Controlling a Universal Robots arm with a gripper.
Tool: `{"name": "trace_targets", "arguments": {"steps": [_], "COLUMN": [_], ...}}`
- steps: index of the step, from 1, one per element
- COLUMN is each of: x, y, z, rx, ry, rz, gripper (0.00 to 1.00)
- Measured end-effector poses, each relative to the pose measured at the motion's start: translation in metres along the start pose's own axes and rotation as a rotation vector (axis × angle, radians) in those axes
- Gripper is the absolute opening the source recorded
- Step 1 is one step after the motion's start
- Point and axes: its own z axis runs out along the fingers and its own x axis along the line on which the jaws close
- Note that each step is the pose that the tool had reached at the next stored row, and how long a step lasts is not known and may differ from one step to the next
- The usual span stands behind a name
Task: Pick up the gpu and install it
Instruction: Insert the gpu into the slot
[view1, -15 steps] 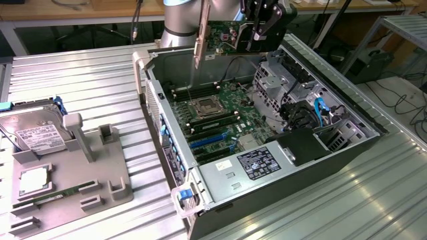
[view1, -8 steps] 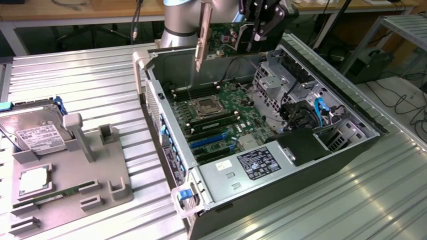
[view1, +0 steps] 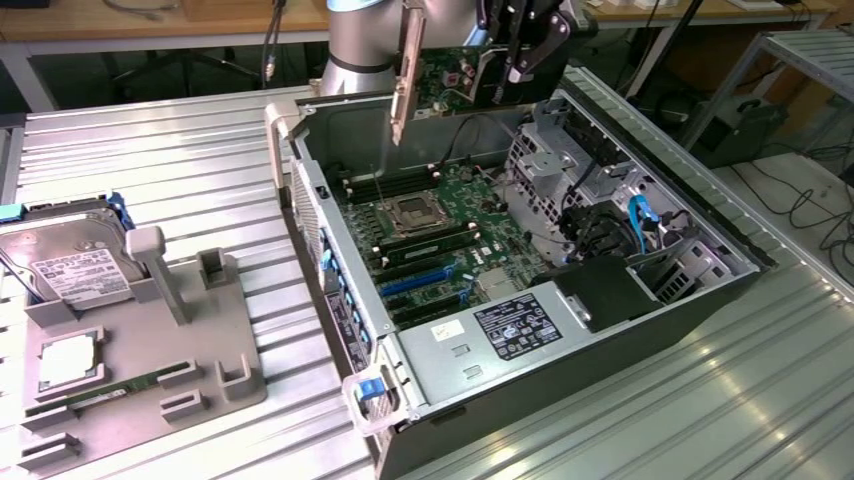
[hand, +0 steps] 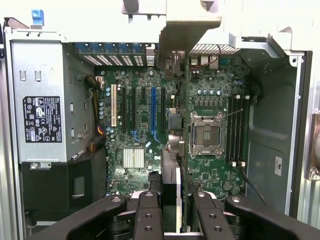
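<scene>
The gpu (view1: 449, 78) hangs upright (silver bracket pointing down) above the open case (view1: 674, 170).

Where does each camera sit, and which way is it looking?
Exterior view: off the arm, high to one side, looking down on the open case on a metal table; shows the arm and the tool gripping the gpu above the case.
Wrist view: on the wrist, looking down past the tool and the edge-on gpu into the case.
Shared: tool, gpu, case and its socket.
</scene>
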Motion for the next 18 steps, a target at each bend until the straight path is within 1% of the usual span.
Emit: {"name": "trace_targets", "arguments": {"steps": [18], "x": [0.0001], "y": [0.0001], "z": [0.0053], "rx": [0.0], "ry": [0.0002], "rz": [0.0], "gripper": [0.28]}}
